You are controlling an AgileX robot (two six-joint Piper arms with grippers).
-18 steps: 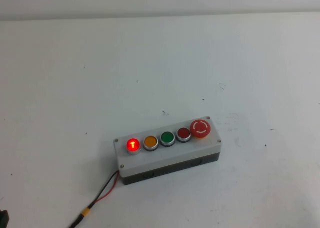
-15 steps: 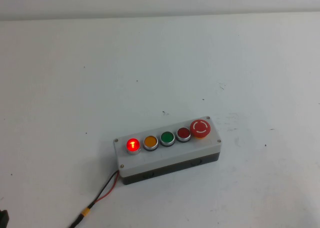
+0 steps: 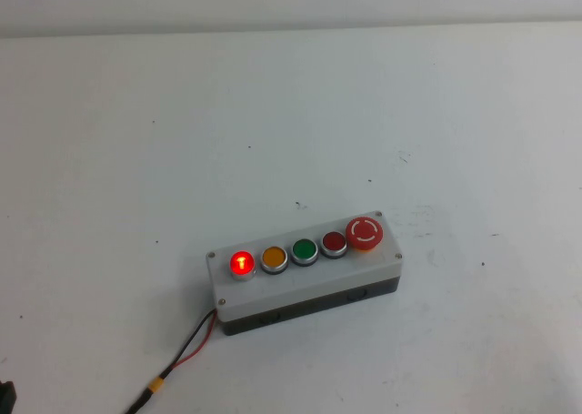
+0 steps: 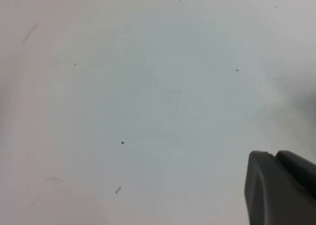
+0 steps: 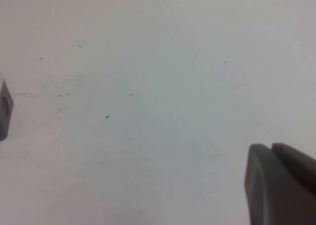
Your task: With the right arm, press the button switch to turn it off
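Observation:
The button switch (image 3: 241, 263) is the small bright-red button with a chrome ring at the left end of the grey box (image 3: 300, 293); it glows. Neither arm shows in the high view. My right gripper (image 5: 270, 147) shows only in its wrist view, shut and empty, over bare white table. An edge of the grey box (image 5: 4, 111) shows at that view's border, well apart from the gripper. My left gripper (image 4: 274, 156) shows only in its wrist view, shut and empty, over bare table.
The row also holds an orange button (image 3: 274, 257), a green button (image 3: 304, 250), a darker red button (image 3: 334, 243) and a large red mushroom button (image 3: 365, 233). Red and black wires (image 3: 186, 350) run from the box's left end toward the near edge.

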